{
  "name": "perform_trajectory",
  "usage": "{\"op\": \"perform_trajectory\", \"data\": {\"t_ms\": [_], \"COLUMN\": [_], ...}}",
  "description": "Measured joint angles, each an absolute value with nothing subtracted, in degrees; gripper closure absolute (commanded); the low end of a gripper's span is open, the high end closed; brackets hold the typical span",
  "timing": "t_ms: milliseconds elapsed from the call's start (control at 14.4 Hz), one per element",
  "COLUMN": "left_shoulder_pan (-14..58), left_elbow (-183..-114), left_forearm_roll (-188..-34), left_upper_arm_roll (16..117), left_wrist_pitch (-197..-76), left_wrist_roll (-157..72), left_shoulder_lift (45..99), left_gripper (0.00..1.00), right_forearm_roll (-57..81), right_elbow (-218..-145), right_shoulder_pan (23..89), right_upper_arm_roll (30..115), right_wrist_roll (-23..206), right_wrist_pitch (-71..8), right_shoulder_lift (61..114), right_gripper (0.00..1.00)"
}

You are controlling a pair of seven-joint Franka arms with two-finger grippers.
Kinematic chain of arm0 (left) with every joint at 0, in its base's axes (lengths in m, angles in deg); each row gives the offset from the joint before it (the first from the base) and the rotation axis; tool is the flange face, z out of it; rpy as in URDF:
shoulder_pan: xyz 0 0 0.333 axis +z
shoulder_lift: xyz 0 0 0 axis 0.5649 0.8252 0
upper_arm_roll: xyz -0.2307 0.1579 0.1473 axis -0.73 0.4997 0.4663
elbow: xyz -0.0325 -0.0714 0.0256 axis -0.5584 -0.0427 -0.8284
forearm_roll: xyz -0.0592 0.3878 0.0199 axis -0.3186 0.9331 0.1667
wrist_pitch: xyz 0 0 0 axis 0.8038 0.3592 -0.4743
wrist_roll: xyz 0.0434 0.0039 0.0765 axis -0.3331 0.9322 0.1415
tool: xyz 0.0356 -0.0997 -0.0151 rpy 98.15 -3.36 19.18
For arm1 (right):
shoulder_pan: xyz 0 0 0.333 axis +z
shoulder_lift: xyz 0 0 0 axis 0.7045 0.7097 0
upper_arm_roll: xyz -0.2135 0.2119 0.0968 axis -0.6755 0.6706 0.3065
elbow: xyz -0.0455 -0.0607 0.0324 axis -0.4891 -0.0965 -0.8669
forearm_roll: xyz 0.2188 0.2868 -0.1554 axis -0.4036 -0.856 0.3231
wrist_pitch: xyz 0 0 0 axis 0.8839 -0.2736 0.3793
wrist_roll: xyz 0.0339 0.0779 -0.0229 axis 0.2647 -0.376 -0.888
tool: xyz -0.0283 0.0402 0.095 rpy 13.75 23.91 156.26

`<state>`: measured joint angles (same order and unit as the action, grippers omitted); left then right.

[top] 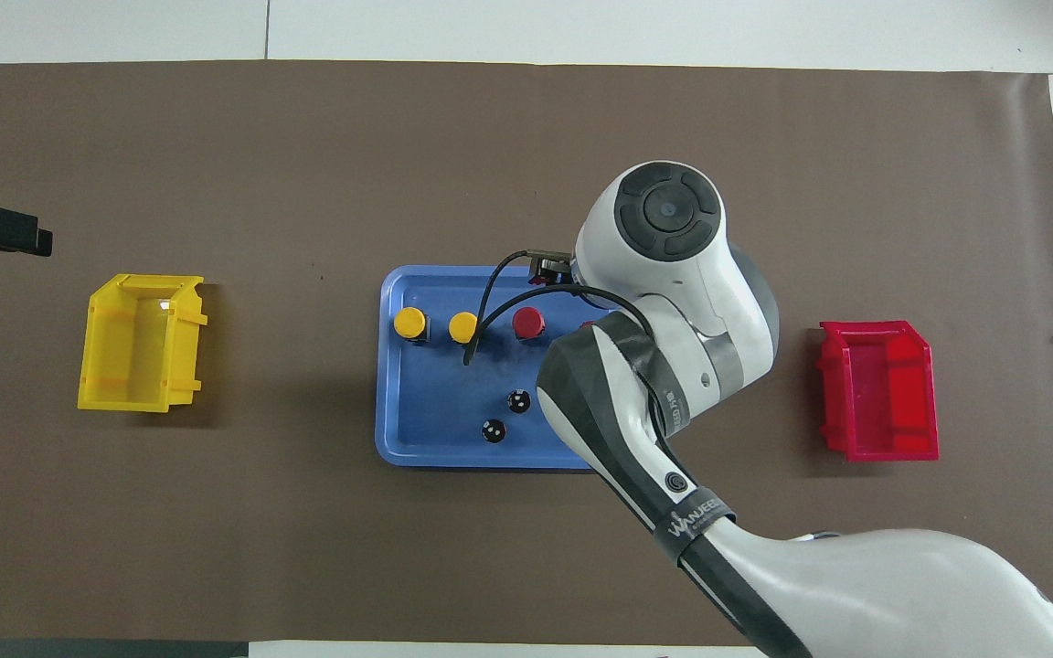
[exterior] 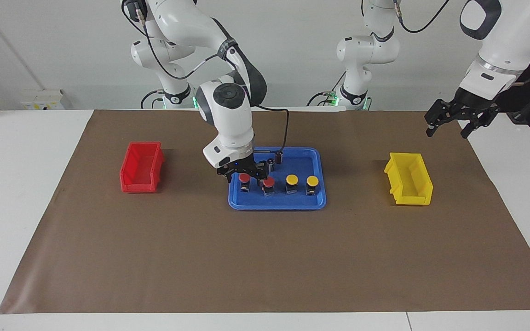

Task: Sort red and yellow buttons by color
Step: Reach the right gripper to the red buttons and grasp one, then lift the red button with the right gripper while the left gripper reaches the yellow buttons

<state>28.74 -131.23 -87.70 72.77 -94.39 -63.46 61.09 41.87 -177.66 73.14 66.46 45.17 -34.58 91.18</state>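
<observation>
Two red buttons and two yellow buttons stand in a row in the blue tray. My right gripper is in the air over the tray, open, with its fingers above the red button at the row's end toward the red bin. In the overhead view the arm hides that button almost fully; the other red button and the yellow ones show. My left gripper waits open in the air over the mat's edge by the yellow bin.
A red bin stands at the right arm's end of the brown mat and a yellow bin at the left arm's end. Two dark cylinders stand in the tray nearer to the robots than the buttons.
</observation>
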Motion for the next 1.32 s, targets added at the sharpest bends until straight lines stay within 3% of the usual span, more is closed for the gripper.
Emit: {"op": "perform_trajectory", "data": {"t_ms": [697,906,1115,1324], "left_shoulder_pan": [28.1,21.9,14.4,9.8], "left_elbow": [-131.3,-131.9,-136.8,-142.7], "left_forearm_roll": [-87.7,-87.8,-87.8,-87.8], "left_upper_arm_roll": [71.9,71.0,70.5,70.4], "left_wrist_pitch": [-93.3,-93.9,-101.2,-109.0], "left_wrist_roll": [-62.5,-56.8,-52.1,-47.2], "left_shoulder_lift": [61.1,61.1,61.5,63.7], "left_gripper": [0.00,0.00,0.00,0.00], "right_forearm_roll": [42.0,42.0,42.0,42.0], "right_elbow": [-184.3,-186.7,-187.3,-187.3], "right_shoulder_pan": [73.6,73.7,73.7,73.7], "right_upper_arm_roll": [66.2,66.3,66.4,66.5], "right_wrist_roll": [48.3,48.3,48.4,48.4], "right_wrist_pitch": [-36.6,-39.1,-40.1,-40.4], "right_shoulder_lift": [88.9,88.6,88.4,88.4], "right_gripper": [0.23,0.28,0.40,0.61]}}
